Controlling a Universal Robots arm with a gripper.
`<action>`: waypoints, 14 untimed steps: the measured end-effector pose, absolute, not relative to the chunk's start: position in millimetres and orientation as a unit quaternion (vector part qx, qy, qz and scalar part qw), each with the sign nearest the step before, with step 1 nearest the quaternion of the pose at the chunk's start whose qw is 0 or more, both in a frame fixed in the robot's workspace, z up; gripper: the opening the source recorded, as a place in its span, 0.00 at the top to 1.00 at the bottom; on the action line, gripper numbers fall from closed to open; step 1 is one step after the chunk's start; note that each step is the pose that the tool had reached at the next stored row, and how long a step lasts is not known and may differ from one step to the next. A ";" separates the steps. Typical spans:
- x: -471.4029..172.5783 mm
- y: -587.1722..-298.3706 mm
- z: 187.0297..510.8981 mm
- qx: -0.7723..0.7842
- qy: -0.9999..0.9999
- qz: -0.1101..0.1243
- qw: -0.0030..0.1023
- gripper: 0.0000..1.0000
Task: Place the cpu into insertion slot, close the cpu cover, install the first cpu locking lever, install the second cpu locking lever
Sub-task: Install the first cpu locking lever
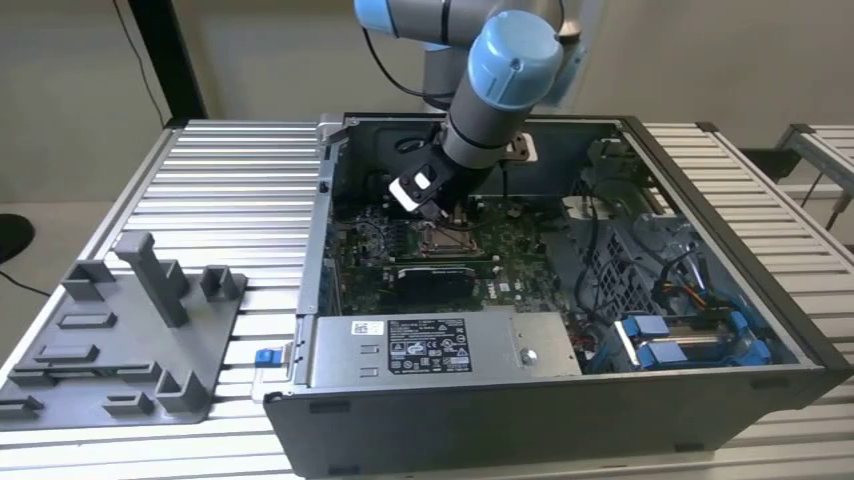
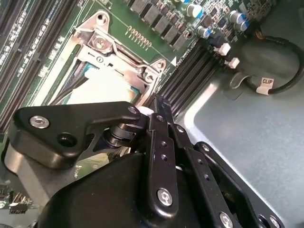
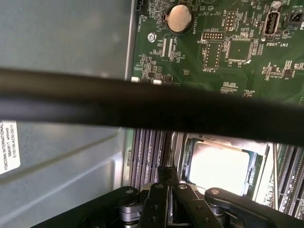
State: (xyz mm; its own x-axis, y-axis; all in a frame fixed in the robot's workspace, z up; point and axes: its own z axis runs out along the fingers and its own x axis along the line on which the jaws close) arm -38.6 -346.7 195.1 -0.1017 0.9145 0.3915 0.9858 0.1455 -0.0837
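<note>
in the exterior view, an open dark-grey sheet-metal computer case lies on a ribbed aluminium table, beside a moulded grey plastic fixture with upright pegs on the exterior view's left. inside the case sit a green circuit board, a grey metal box with a white label and glossy blue plastic drive brackets. the blue-jointed arm reaches down into the case, and its black metal gripper hangs just above the square silver-rimmed insertion slot. in the second wrist view, the small flat square cpu with its pale, smooth metal top rests in that slot. the thin silver metal cpu cover, a stamped frame with a cut-out middle and round screw heads at its corners, seems to lie flat around the chip, though the gripper's bolted black linkages hide its near side. the jaws stand together, their narrow tips close over the slot's edge next to the ridged black memory slots. in the first wrist view, a thick matte black cable crosses in front of the board, and a round silver coin battery sits on the board.
</note>
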 end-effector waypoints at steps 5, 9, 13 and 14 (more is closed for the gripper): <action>-35.0 -346.7 194.0 -0.646 -0.735 -0.100 0.178 1.00; -32.2 -346.7 193.4 -0.646 -0.735 -0.100 0.178 1.00; -29.6 -346.7 192.6 -0.646 -0.735 -0.100 0.178 1.00; -28.9 -346.7 192.4 -0.646 -0.735 -0.100 0.178 1.00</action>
